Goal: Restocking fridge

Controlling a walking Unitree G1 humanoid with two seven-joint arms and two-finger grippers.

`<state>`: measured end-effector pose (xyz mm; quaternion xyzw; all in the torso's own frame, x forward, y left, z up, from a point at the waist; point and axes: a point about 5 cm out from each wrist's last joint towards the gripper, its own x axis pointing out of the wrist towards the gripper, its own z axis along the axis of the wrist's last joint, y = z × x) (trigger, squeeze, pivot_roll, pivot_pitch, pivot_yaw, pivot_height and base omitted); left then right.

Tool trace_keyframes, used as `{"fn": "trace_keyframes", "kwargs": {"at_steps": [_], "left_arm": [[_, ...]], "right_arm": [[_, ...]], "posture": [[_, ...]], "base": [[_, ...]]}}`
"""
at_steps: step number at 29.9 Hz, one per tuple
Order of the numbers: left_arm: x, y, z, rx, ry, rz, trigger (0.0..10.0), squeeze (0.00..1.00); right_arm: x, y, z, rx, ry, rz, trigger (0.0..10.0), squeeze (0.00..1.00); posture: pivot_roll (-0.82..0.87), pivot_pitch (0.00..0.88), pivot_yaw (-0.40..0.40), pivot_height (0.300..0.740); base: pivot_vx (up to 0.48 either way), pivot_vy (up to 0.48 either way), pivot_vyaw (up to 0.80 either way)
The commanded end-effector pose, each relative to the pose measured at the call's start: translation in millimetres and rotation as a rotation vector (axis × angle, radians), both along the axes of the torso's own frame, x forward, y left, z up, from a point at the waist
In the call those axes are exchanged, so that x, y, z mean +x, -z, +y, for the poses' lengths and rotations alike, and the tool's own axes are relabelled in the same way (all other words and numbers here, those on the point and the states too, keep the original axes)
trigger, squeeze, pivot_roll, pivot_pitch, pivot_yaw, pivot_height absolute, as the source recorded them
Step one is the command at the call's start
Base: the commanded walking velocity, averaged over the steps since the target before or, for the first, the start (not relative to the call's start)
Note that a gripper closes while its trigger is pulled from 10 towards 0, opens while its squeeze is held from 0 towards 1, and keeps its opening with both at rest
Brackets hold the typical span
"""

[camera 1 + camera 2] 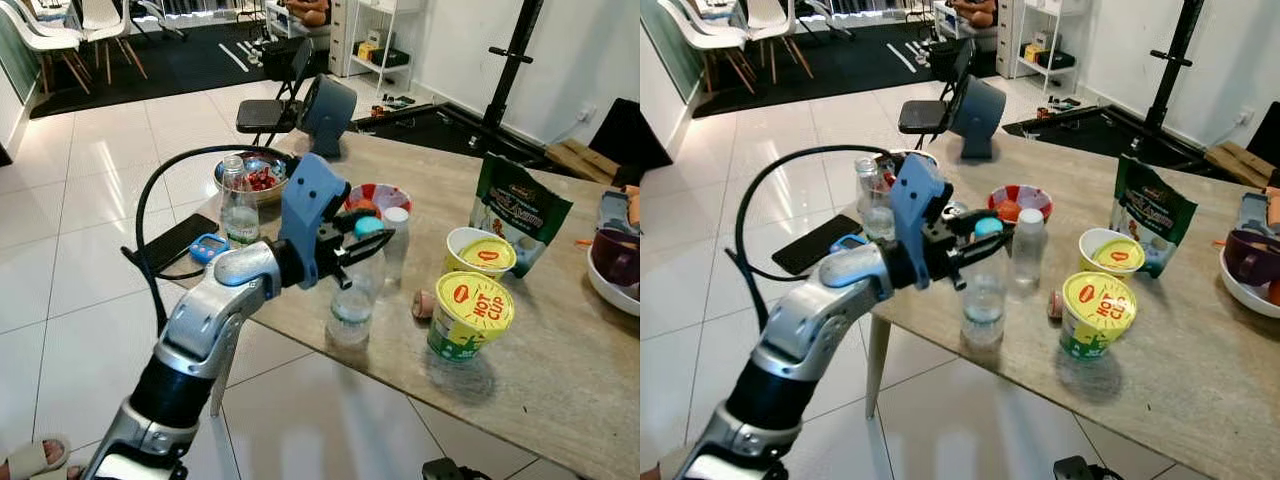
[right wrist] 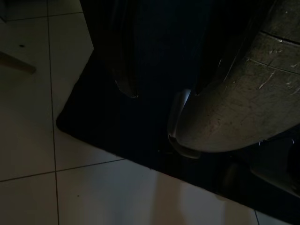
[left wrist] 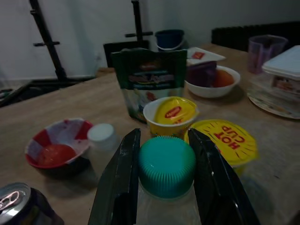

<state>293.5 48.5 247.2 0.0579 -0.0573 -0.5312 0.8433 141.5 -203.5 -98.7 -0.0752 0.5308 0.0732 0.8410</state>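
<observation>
Left gripper fingers closed around a clear plastic bottle's ribbed teal cap. Left wrist view adds a dented can. Right gripper's fingers: cannot tell.

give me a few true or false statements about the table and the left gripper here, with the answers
1. The left gripper has its fingers on either side of a teal-capped bottle. True.
2. The HOT CUP noodle cup has its lid peeled off. False: the yellow lid is sealed on.
3. A white-capped bottle stands just beyond the teal-capped one. True.
4. The green snack pouch lies flat on the table. False: it stands upright.
5. The red and white bowl sits on the floor. False: it is on the table.
</observation>
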Motion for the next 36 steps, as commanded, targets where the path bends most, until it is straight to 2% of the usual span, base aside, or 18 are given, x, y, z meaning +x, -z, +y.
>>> {"fn": "trace_keyframes", "kwargs": {"at_steps": [1,12,20,23,27,30,36], "left_arm": [[-1.8,9,4.7,0.038,0.009,0.049,10.0,0.00],[-14.6,-8,22.2,0.008,0.095,0.023,10.0,0.00],[-27.7,-11,20.4,-0.029,0.194,0.029,10.0,0.00],[-41.1,-10,16.1,-0.071,0.305,0.057,10.0,0.00],[-45.6,-10,14.6,-0.094,0.347,0.074,10.0,0.00],[-52.7,-3,15.7,-0.116,0.423,0.129,10.0,0.00],[-56.7,6,20.1,-0.119,0.472,0.185,10.0,0.00]], "right_arm": [[-6.1,3,1.4,0.005,0.004,0.025,10.0,0.00],[-4.2,2,1.9,0.006,-0.003,0.023,10.0,0.00],[-4.1,2,1.1,0.004,-0.004,0.023,10.0,0.00],[-3.3,1,0.5,0.003,-0.005,0.022,10.0,0.00],[-2.8,1,0.4,0.003,-0.004,0.020,10.0,0.00],[-3.2,1,1.0,0.005,-0.004,0.022,10.0,0.00],[-3.6,2,0.9,0.006,-0.002,0.023,10.0,0.00]], "posture": [[-0.01,0.052,0.018,0.740],[0.00,0.047,0.018,0.740],[-0.01,0.042,0.016,0.740],[0.00,0.044,0.015,0.740],[0.00,0.045,0.014,0.740],[-0.01,0.047,0.013,0.740],[-0.01,0.047,0.013,0.740]], "base": [[0.000,0.000,0.00],[0.000,0.000,0.00],[0.000,0.000,0.00],[0.000,0.000,0.00],[0.000,0.000,0.00],[0.000,0.000,0.00],[0.000,0.000,0.00]]}}
